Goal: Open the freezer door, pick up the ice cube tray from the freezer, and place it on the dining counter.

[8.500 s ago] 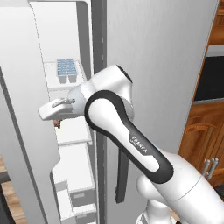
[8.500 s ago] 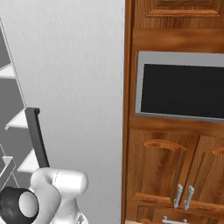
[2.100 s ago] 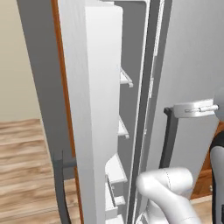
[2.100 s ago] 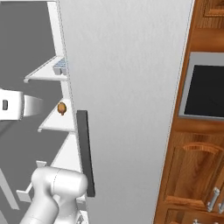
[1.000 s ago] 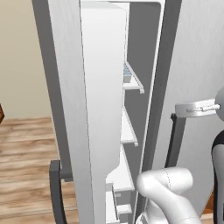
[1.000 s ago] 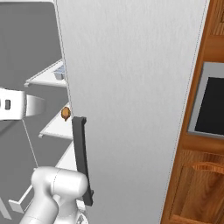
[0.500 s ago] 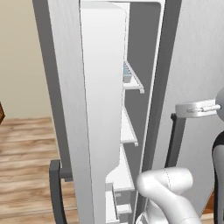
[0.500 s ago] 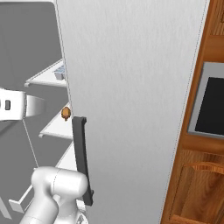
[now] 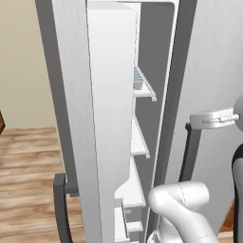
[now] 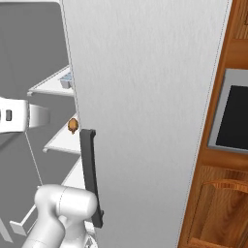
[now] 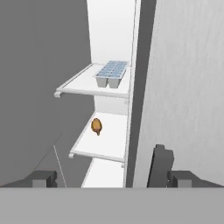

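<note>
The freezer door (image 9: 76, 118) is standing swung open, its brushed-silver edge and white inner liner facing the left base camera, with its dark handle (image 9: 59, 204) showing low on the outer side. Behind it the freezer (image 11: 109, 100) is showing white shelves stacked one above another. The ice cube tray (image 11: 112, 73) is sitting on the upper shelf (image 11: 83, 89), near the right side of the compartment — a whitish tray with two rows of pale blue cells. In the left base view a sliver of it is peeking out (image 9: 137, 78) past the door liner. One shelf down, a small brown rounded item (image 11: 96, 126) is lying apart from the tray.

The gripper (image 11: 107, 177) is hovering outside the compartment, level with the upper shelves, its two dark finger tips spread wide and holding nothing. The plain silver fridge door (image 10: 150, 121) is standing shut just to the right, its dark handle (image 10: 91, 177) running vertically — a wooden cabinet with a built-in dark oven window (image 10: 232, 118) is beside it.
</note>
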Controlling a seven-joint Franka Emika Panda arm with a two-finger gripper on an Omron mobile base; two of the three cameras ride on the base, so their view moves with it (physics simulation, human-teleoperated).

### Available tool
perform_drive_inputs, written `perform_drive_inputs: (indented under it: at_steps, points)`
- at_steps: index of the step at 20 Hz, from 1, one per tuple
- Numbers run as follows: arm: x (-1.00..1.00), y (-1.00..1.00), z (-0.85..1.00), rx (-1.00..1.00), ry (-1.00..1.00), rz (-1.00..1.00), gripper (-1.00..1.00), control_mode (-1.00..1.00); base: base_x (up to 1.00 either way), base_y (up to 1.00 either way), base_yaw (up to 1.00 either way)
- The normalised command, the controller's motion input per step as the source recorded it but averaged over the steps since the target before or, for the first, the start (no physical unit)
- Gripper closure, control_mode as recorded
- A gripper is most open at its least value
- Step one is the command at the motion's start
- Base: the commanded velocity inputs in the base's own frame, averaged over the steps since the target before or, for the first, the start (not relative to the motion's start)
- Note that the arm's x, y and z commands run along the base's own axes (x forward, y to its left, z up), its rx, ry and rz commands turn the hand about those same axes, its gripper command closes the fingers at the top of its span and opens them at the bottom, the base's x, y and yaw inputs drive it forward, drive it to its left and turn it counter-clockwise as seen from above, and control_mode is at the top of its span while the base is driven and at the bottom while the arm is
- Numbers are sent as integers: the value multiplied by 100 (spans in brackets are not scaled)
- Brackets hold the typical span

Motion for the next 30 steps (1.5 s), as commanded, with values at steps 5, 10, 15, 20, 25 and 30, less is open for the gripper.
perform_drive_inputs:
  at_steps: [5,10,15,20,25,30]
  points:
    - [0,1,0,-7,0,12,-100,-100,0,0,0]
    - [0,0,0,-12,0,12,-100,-100,0,0,0]
    - [0,2,0,-18,0,4,-100,-100,0,0,0]
    - [0,4,0,-21,0,0,-100,-100,0,0,0]
    - [0,5,0,-22,0,0,-100,-100,0,0,0]
    - [0,0,0,-15,0,9,-100,-100,0,0,0]
